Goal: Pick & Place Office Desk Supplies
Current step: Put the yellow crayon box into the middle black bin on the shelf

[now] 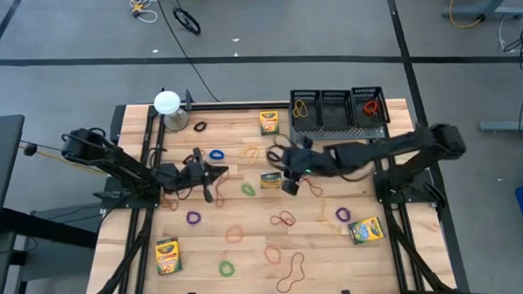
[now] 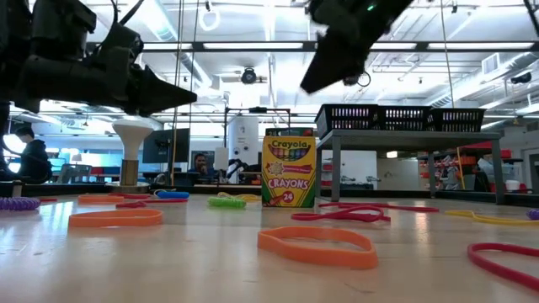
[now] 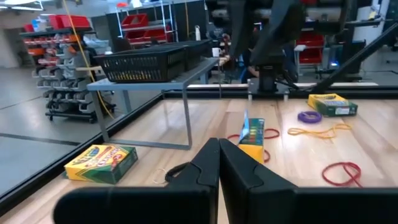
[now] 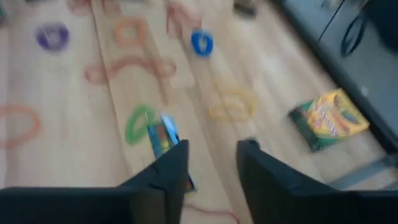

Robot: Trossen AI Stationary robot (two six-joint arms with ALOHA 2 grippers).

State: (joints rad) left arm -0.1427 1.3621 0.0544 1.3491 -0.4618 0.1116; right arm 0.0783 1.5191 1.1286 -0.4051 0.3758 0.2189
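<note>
Table [image 1: 335,258], wood top, w/ items as follows.

- Left gripper [image 1: 217,173]: near table centre, left of middle, above the surface; fingers [image 3: 205,168] pressed together, nothing between them.
- Right gripper [image 1: 289,183]: at table centre, over the upright crayon box; fingers [image 4: 174,163] apart, holding nothing.
- Crayon boxes, 4 seen:
  - upright crayon box [image 1: 270,181], centre of table, standing on end just beside right gripper; front label readable in low view [image 2: 289,172].
  - far-edge box [image 1: 269,122], near far edge, just left of the rack.
  - right-edge box [image 1: 366,231], toward right edge, lying flat, tilted.
  - near-left box [image 1: 168,256], toward near-left corner, lying flat.
- Rubber bands, scattered over most of surface, incl.: blue band [image 1: 215,154] between the two grippers' reach; green band [image 1: 248,189] just left of upright box; purple band [image 1: 193,217] left of centre; red band [image 1: 284,219] nearer the front edge.
- Black mesh rack [image 1: 339,109]: far-right corner, raised on legs, 3 compartments; yellow band in the left one, red band in the right one.
- White round-topped object [image 1: 167,103]: far-left corner.
</note>
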